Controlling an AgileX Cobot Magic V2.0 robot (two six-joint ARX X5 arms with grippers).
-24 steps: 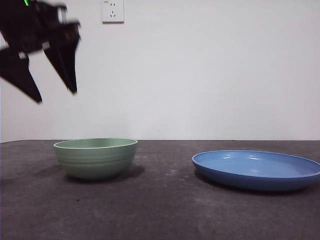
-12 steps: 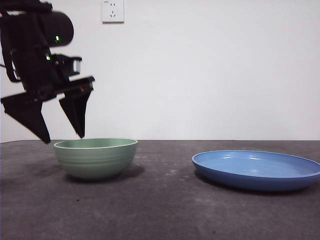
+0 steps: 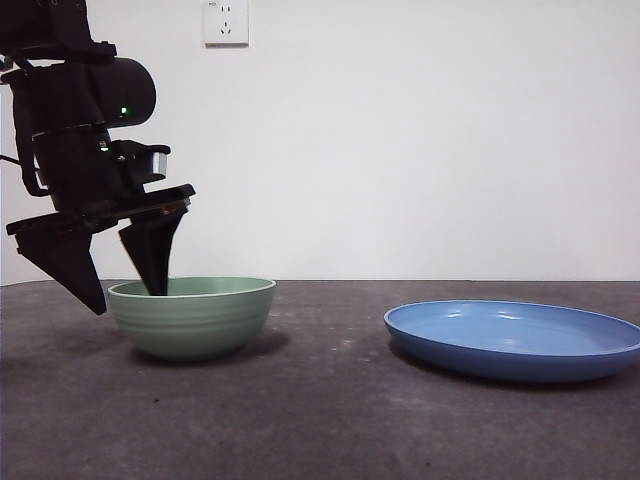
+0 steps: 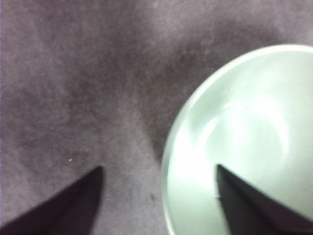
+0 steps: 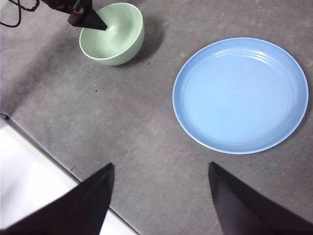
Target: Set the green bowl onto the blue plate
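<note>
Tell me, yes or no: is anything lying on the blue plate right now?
No. In the right wrist view the blue plate is bare, and the green bowl stands apart from it on the table.

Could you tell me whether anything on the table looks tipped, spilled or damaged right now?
Nothing stands out. The bowl sits upright and looks empty, the plate lies flat and bare, apart from it. The left tool is open, straddling the bowl's rim, one jaw inside and one outside.

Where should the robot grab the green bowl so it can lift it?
By its rim, from above. The green bowl sits upright and open, so its thin wall suits a pinch. The left gripper is open, one jaw inside and one outside.
</note>
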